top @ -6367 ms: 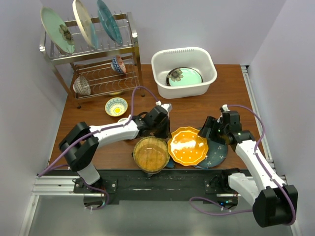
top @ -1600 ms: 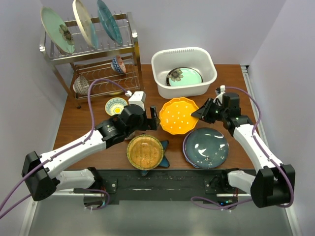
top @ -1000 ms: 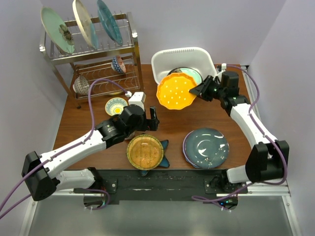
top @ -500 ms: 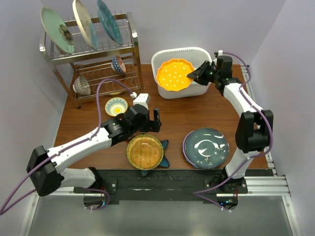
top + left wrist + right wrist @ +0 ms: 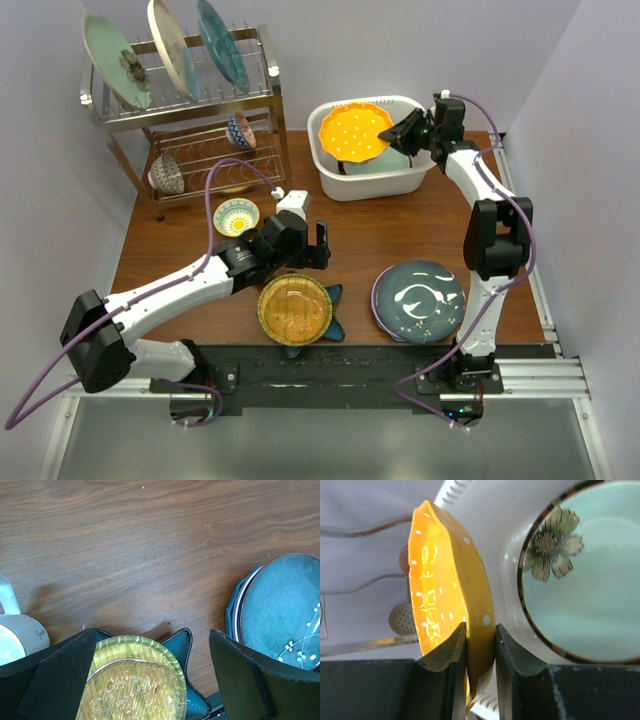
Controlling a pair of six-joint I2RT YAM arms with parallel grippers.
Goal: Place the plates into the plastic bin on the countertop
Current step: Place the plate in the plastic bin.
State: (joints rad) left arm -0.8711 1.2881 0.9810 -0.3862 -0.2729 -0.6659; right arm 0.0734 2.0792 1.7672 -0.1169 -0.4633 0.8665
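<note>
Orange dotted plate [image 5: 352, 132] clamped at its rim by the right hand [image 5: 408, 128], held tilted over the plastic bin [image 5: 375, 185] at 1 o'clock, left hand [image 5: 150, 645] spread open beside the amber plate [image 5: 294, 309] at 6 o'clock

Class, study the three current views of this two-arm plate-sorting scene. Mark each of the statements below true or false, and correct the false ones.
1. The right tool grips the orange plate by its rim, over the bin. True.
2. The bin holds nothing. False: a mint plate with a flower lies in it.
3. The left tool is shut on the amber plate. False: it is open, holds nothing and hovers above that plate.
4. The amber plate rests on a star plate. True.
5. The dark teal plate lies in the bin. False: it tops a stack on the countertop.
</note>
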